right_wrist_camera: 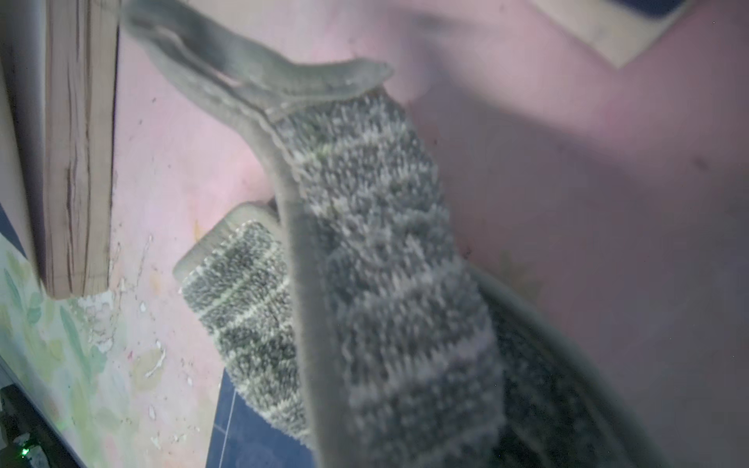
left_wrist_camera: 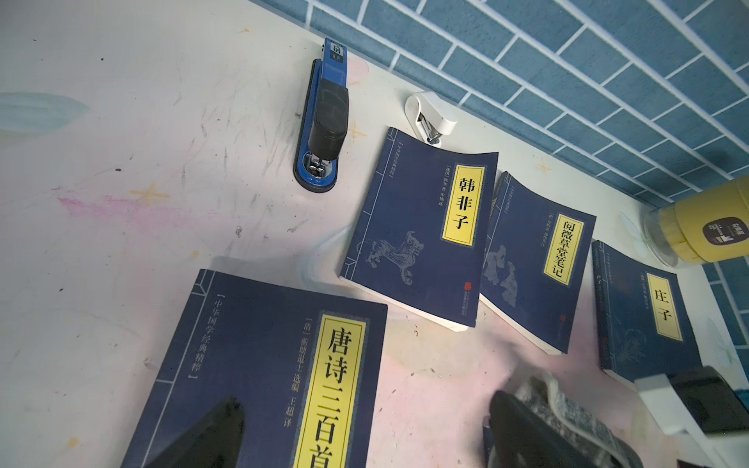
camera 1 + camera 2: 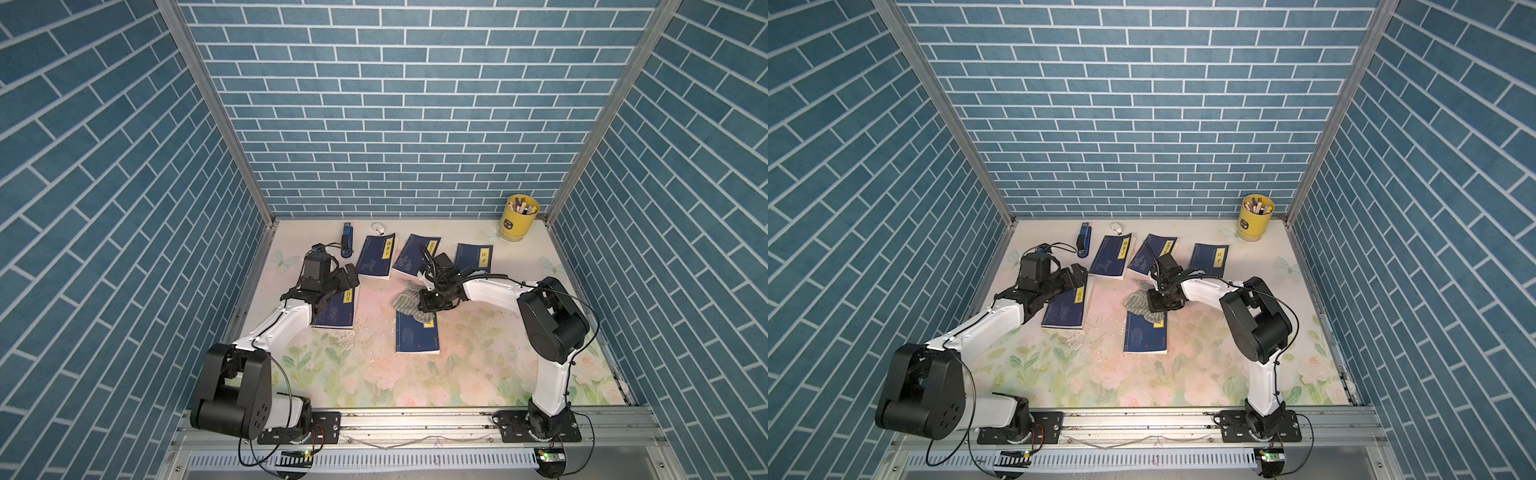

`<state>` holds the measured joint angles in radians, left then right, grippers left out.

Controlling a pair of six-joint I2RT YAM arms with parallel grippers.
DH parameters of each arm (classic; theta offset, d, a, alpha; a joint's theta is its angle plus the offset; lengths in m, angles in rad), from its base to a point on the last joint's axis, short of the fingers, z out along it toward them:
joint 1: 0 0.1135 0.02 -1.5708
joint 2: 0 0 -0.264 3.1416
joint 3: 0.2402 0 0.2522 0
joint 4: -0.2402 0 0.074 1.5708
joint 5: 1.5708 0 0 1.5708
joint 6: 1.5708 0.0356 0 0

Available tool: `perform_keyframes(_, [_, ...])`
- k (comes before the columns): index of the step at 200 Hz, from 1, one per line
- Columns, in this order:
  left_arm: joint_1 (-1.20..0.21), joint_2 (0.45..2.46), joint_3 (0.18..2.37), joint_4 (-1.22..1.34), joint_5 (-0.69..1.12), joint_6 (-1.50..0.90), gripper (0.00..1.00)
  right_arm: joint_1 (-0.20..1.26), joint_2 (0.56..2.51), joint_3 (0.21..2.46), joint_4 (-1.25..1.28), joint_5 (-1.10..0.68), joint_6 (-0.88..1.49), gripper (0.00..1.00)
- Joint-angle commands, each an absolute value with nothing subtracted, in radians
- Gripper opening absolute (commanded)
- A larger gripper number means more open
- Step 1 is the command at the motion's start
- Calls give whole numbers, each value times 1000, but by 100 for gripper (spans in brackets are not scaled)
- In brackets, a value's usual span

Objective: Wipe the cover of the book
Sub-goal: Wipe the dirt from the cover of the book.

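The right end effector [image 3: 430, 305] is clamped tight on a grey striped cloth [image 3: 406, 305]. The cloth drapes over the far end of the dark blue book [image 3: 417, 340], which lies flat near the middle of the bench [image 3: 478, 365], and part of it spills onto the bench beside the book. The left end effector [image 3: 348, 280] stands spread wide with nothing in it, over the far end of a second book [image 3: 334, 313] on the left.
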<state>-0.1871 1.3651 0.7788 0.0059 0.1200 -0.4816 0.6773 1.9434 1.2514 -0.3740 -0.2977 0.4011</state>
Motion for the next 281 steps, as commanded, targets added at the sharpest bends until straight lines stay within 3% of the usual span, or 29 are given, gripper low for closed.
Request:
perform_keyframes(1, [-181, 1334, 764, 3, 118, -470, 100, 687, 1989, 1187, -519, -201, 362, 2])
perform_keyframes(57, [-181, 1359, 785, 6, 106, -457, 100, 835, 1714, 868, -524, -165, 520, 3])
perform_keyframes(97, [-181, 1379, 787, 26, 109, -474, 100, 857, 1669, 783, -459, -189, 583, 4])
perform_keyframes(156, [-184, 1338, 764, 16, 126, -475, 99, 651, 1846, 970, -419, -197, 443, 4])
perform_keyframes(204, [-193, 1327, 732, 27, 146, -484, 99, 608, 2007, 1220, -506, -175, 343, 4])
perform_keyframes(281, [-228, 1380, 750, 47, 165, -474, 99, 526, 1759, 1162, -615, -69, 315, 5])
